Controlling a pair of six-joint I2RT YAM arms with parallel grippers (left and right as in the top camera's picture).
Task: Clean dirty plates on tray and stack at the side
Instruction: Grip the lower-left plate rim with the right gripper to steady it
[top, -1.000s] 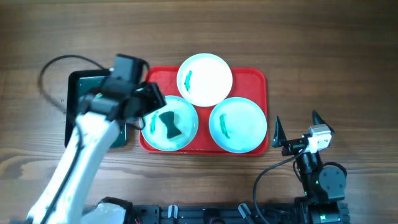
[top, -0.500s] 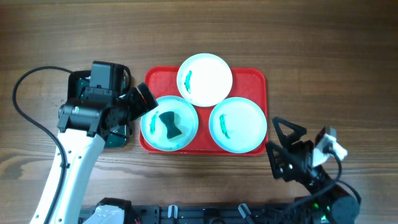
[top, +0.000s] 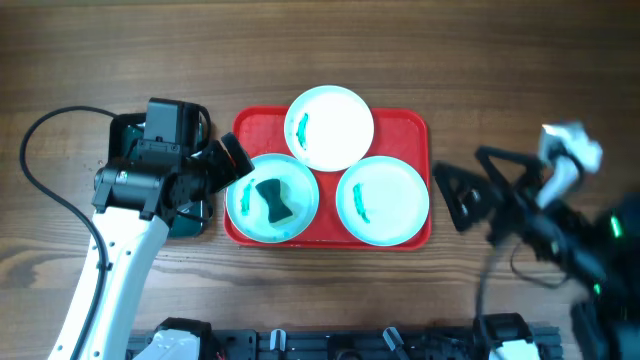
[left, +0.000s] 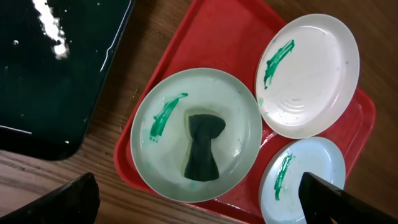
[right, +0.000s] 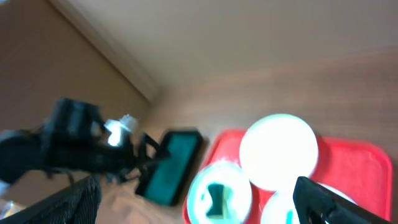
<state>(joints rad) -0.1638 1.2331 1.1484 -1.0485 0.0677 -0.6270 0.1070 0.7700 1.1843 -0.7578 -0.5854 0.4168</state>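
Note:
The red tray (top: 402, 128) holds three plates, each with a green smear: a white one (top: 340, 125) at the back, a pale turquoise one (top: 300, 200) front left and another (top: 395, 200) front right. A dark green sponge (top: 272, 200) lies in the front-left plate. My left gripper (top: 226, 160) is open and empty, just left of that plate. Its wrist view shows the sponge (left: 204, 146), the front-left plate (left: 239, 112), the white plate (left: 314, 74) and the open jaws (left: 202, 202). My right gripper (top: 468, 196) is open and blurred, just right of the tray.
A smaller dark tray (top: 125, 135) lies left of the red tray, partly under my left arm; it also shows in the left wrist view (left: 50, 74). The blurred right wrist view shows the red tray (right: 357, 162), the dark tray (right: 168, 165) and my left arm (right: 81, 146).
My left gripper drew back left from over the front-left plate, then held still. My right arm rose from the front right and swung toward the tray's right edge.

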